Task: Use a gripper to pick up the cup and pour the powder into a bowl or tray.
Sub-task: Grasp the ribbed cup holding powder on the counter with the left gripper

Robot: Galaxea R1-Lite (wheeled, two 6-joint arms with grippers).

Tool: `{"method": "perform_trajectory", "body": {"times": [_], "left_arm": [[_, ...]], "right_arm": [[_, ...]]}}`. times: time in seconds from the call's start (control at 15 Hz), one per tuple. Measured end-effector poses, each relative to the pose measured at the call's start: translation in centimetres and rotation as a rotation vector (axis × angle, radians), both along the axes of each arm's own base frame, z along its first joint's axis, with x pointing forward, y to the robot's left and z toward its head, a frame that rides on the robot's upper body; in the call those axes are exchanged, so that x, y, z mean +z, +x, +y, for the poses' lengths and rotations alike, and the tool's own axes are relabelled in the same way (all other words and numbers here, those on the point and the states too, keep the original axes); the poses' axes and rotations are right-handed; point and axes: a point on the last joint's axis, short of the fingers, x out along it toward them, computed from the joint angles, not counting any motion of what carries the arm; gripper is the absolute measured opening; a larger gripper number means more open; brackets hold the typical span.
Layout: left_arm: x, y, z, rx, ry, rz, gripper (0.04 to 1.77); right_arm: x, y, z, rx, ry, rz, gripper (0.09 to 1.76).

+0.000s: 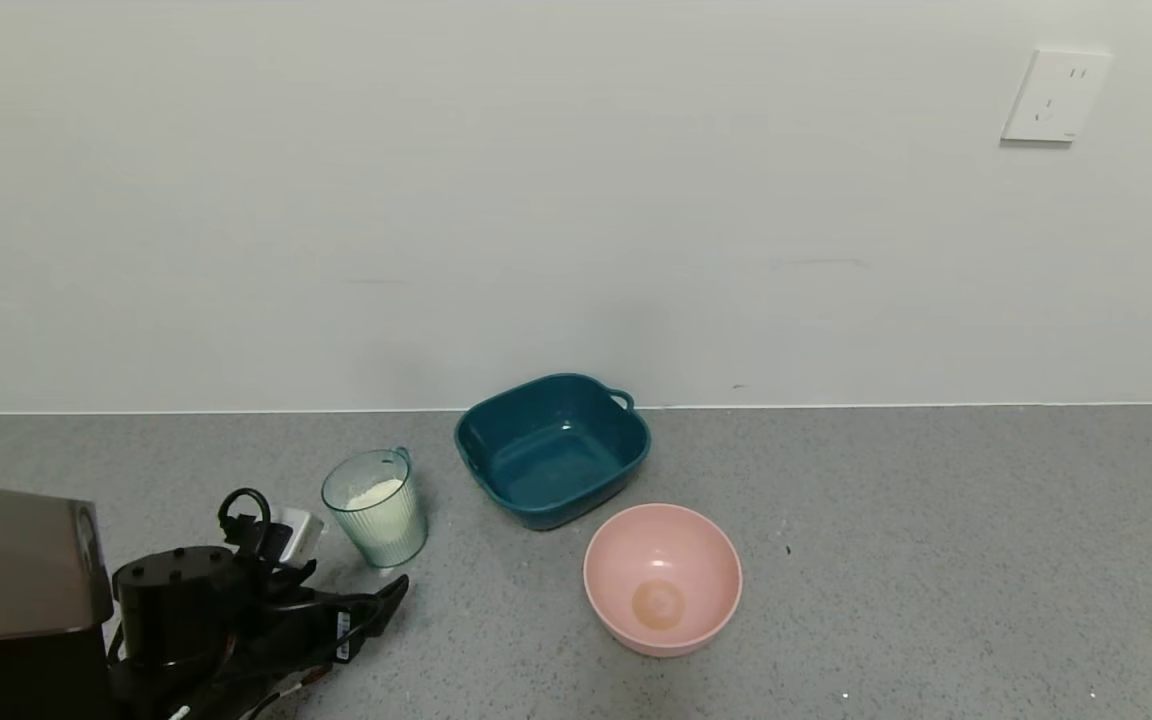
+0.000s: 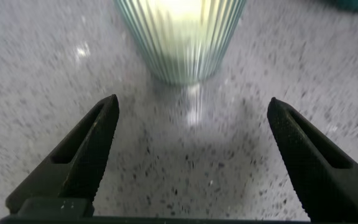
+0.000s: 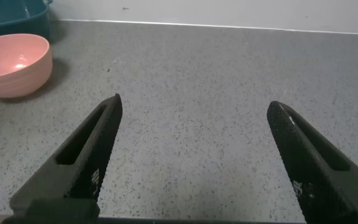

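No legible text, brand, number or sign found. The white label [image 1: 343, 634] on the left gripper [image 1: 376, 610], at 7 o'clock in the head view, carries print too small to read. Faint marks on a finger [image 3: 304, 186] of the right gripper [image 3: 194, 109] likewise cannot be made out.
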Motion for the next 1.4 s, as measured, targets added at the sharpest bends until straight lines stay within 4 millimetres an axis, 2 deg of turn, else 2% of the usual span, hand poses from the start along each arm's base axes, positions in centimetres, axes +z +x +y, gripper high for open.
{"method": "perform_trajectory", "body": {"times": [0.33,1.0,1.4], "left_arm": [[-1.1,0.2,0.0,0.02,-0.014,0.04,1.72],[0.0,3.9,-0.6,0.04,-0.056,-0.097,1.72],[-0.7,5.0,-0.7,0.047,-0.054,-0.102,1.72]], "right_arm": [[0.0,0.0,0.0,0.0,0.0,0.0,1.7],[0.0,0.0,0.0,0.0,-0.001,0.0,1.7],[0.0,0.0,0.0,0.0,0.0,0.0,1.7]]}}
